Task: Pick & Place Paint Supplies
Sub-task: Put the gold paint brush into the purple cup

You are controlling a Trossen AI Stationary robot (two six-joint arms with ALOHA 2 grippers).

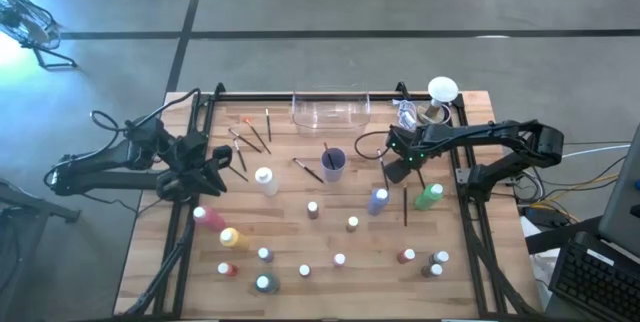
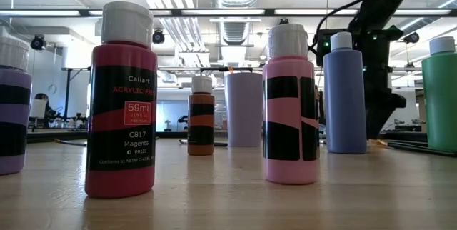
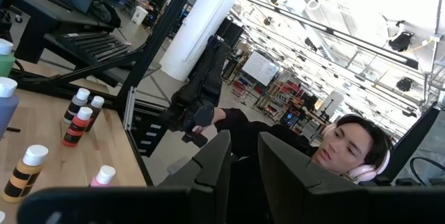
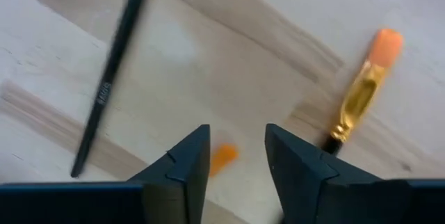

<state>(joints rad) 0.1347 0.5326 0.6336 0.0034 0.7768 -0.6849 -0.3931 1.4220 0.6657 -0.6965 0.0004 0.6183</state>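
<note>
On my left side the risk, as I judge it, is a blind swing. My left tool points up and away from the tabletop, so its own camera sees the room and a person wearing headphones and only some of the supplies. A white bottle stands just to its right and a pink bottle just in front of it. Either could be tipped over if I turn without looking down.

On my right side the trouble is the thinness of the brushes. My right tool hangs low over bare wood with a dark-handled brush off one finger and an orange-tipped brush with a gold ferrule off the other. Neither lies in the gap. If I close here I catch nothing. If I drop lower I may scrape the wood, or roll a brush away instead of pinching it. The lavender bottle and the green bottle stand near this tool on its front side, and a sideways correction could knock them.

The left tool's fingers stand narrowly apart, and I see nothing between them and nothing touching them. The right tool's fingers are apart with a clear gap and hold nothing. Only a small orange thing lies on the wood under that gap, and I cannot tell what it is. The other paint bottles stand scattered farther out across the front of the tabletop.
</note>
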